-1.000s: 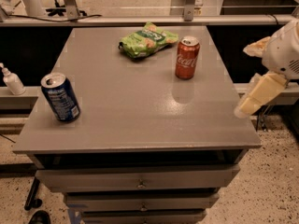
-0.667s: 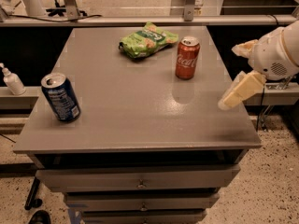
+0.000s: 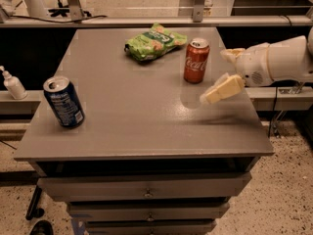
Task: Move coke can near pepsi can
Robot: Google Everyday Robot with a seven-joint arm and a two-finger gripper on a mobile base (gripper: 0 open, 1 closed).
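The red coke can [image 3: 196,60] stands upright on the grey table [image 3: 132,116], at the back right. The dark blue pepsi can [image 3: 64,102] stands upright near the table's front left, far from the coke can. My gripper [image 3: 223,72] reaches in from the right, just right of the coke can and slightly above the table top. It is open and empty, with one cream finger [image 3: 223,89] toward the front and the other behind it. It is not touching the can.
A green snack bag [image 3: 154,42] lies at the back of the table, left of the coke can. A white pump bottle [image 3: 13,83] stands on a ledge off the table's left side. Drawers sit below the table's front edge.
My gripper has moved left, from beyond the table's right edge to over the table beside the coke can. The cans and the bag have not moved.
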